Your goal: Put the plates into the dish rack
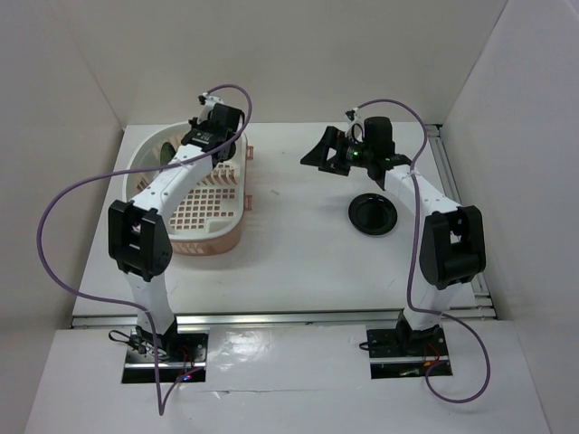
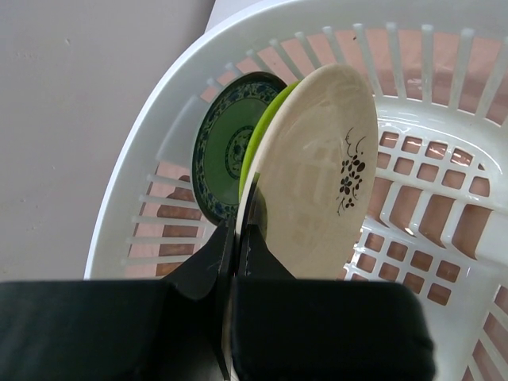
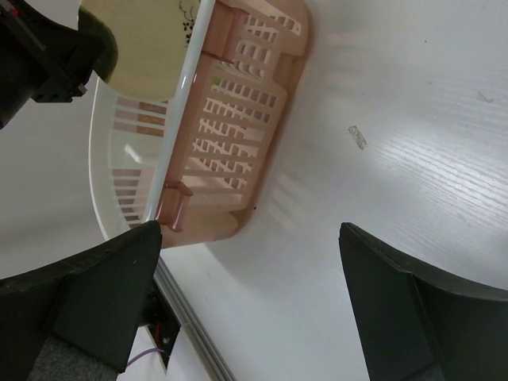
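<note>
Left end effector (image 2: 244, 214) clenched on cream plate (image 2: 317, 159) rim. Plate upright inside dish rack (image 2: 135, 159), beside green plate (image 2: 258, 143). Right end effector (image 3: 250, 234) released, empty. Black plate (image 1: 373, 214) on desk. Slot hidden, seating possibly incomplete: we risk toppling on release.

L gripper (image 2: 244, 232) clamps cream plate (image 2: 317, 171), upright in rack (image 2: 155, 121).

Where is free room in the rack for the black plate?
Free: the bare grid in the near half of the rack. Crowded: the far end, with blue plate, green plate, cream plate and the left pincer.
</note>
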Robot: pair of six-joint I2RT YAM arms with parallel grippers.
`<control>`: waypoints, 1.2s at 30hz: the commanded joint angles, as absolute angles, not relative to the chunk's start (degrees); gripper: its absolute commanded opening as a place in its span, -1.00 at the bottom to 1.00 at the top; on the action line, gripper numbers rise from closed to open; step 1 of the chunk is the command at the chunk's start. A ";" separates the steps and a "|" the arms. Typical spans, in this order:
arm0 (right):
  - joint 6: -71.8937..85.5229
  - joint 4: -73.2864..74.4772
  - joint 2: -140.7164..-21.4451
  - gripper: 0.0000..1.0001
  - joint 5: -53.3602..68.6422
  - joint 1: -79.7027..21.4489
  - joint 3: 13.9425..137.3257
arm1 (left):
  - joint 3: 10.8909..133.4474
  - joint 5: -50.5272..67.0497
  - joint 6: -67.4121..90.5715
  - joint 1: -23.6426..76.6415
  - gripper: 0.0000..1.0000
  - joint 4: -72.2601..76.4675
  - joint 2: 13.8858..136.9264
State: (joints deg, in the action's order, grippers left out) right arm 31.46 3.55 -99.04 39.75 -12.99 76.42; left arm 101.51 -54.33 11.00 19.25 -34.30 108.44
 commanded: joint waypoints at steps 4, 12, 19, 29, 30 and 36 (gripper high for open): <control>30.41 2.11 -97.56 1.00 40.61 -13.36 76.38 | 99.85 -55.81 11.61 18.98 -1.00 -30.59 109.15; 30.41 2.11 -97.56 1.00 40.61 -13.36 76.90 | 99.84 -55.28 11.60 18.98 -1.00 -30.59 110.83; 30.41 2.11 -98.09 1.00 41.13 -13.36 76.90 | 99.84 -56.43 10.02 18.98 -1.00 -29.53 112.67; 30.41 2.11 -98.61 1.00 41.65 -13.36 77.43 | 99.84 -55.29 8.96 18.98 -1.00 -29.00 113.82; 30.41 2.11 -98.61 1.00 41.66 -13.36 77.43 | 99.84 -55.28 8.96 18.98 -1.00 -29.00 113.82; 30.41 2.11 -98.61 1.00 41.66 -13.36 77.43 | 100.37 -54.05 8.96 18.98 -0.92 -29.00 114.96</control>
State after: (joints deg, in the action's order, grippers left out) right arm 31.42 3.57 -99.04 40.75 -12.99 76.44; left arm 99.83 -53.47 10.22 19.27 -31.16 114.28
